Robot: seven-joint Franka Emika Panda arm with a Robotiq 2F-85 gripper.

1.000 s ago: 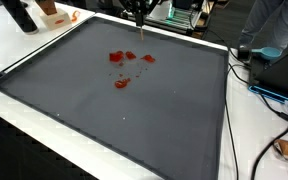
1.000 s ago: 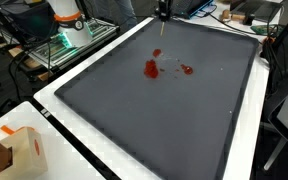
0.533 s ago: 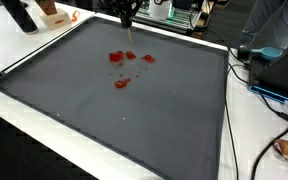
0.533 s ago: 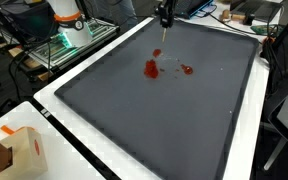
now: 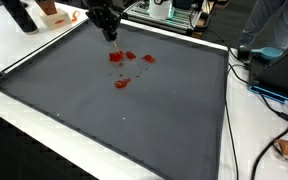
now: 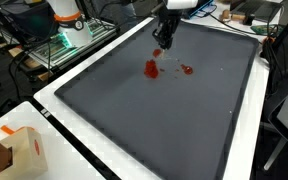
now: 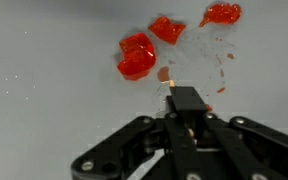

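Hand (image 7: 184, 112) clamping slim stick (image 7: 165, 74), glossy red blobs (image 7: 137, 58)

Bright, even room light covers the dark mat (image 5: 154, 120); shadows are faint. The wrist view washes it pale and blurs the gripper (image 7: 184, 98).

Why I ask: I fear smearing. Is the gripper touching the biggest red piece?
Apart. The wrist view shows bare grey mat between the gripper and the red piece; the stick it grips ends nearby.

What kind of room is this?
Probably a robot lab or workshop: a black robot pincer holds a thin stick over a dark grey mat, black cables lie beside it, and a metal equipment rack stands nearby.
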